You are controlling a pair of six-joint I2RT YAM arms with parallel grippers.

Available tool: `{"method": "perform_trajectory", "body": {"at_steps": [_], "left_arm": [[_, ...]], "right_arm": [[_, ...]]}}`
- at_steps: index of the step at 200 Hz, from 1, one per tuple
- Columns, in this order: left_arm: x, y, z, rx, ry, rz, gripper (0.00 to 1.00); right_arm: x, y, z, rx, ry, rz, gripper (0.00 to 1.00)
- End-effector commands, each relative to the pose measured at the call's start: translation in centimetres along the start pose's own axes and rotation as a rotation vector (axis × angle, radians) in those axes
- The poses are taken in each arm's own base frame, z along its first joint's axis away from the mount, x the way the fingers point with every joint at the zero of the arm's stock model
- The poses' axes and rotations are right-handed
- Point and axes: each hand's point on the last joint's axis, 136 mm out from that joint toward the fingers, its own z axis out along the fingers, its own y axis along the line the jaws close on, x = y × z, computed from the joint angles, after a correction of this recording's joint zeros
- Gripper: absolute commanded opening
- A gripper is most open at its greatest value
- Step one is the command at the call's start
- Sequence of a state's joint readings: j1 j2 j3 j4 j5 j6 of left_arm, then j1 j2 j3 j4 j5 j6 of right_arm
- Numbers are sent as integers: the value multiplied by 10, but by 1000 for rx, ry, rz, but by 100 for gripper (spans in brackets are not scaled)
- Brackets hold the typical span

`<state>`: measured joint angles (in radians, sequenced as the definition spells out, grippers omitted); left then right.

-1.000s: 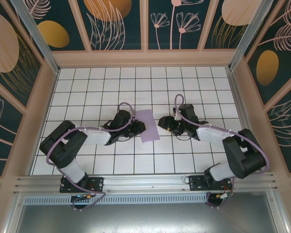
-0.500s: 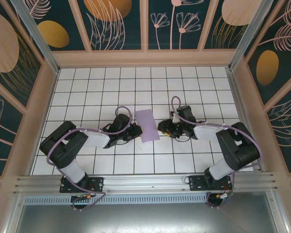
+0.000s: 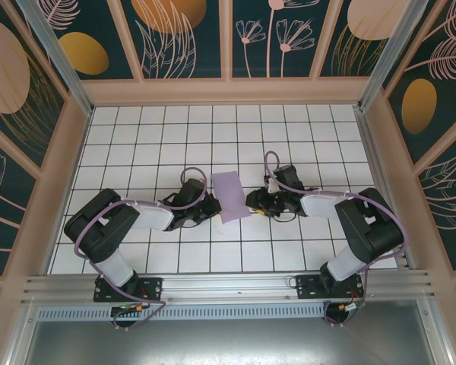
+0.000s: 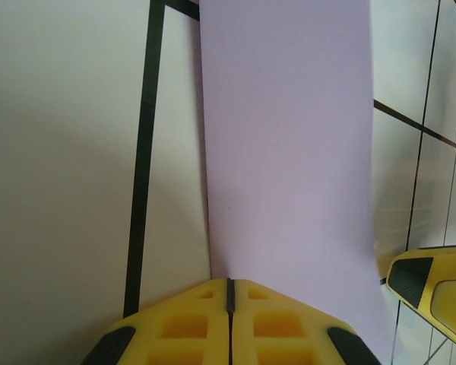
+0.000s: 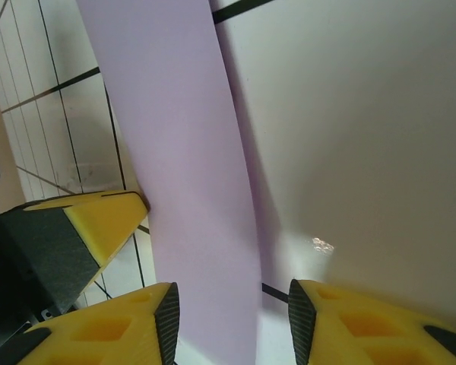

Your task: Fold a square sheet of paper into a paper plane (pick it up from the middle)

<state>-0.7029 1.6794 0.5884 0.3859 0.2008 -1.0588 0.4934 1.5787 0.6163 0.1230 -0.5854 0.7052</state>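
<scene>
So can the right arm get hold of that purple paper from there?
Probably yes: its fingers stand open around one edge of the paper, with nothing between them and it.

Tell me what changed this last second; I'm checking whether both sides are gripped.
The left end effector shut on the paper at its left edge. The right end effector moved in, jaws narrowing around the right edge, unclamped. The paper stayed put.

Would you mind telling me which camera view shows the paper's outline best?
The top external view: nearly the whole paper shows there, edges included. The left wrist view gives a close strip of it at the shut left gripper. The right wrist view gives a strip inside the open right gripper.
</scene>
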Motion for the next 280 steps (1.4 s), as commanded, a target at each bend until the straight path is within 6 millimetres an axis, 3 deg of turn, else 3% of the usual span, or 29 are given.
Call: {"method": "perform_trajectory", "body": {"at_steps": [1,71,141,161,197,223,246,280], "left_arm": [[7,26,4,-108,18,10,8],[7,25,4,-113,18,12,7],[6,23,4,-104,11,16,8],[0,10,0,-69,-7,36,10],[-16,-34,-19,66,-60,79,22],[-25,-56,-29,131,-93,92,25],[-25,-62,-20,147,-70,97,23],[-19,-44,3,88,-32,83,16]], "right_arm": [[4,5,6,-1,39,-26,44],[14,10,10,-25,80,-25,42],[21,22,-5,-119,77,62,36],[20,19,-10,-108,53,86,30],[16,16,-11,-94,44,117,10],[17,11,-6,-68,64,142,2],[16,9,-3,-51,79,158,0],[10,9,1,-39,76,172,0]]}}
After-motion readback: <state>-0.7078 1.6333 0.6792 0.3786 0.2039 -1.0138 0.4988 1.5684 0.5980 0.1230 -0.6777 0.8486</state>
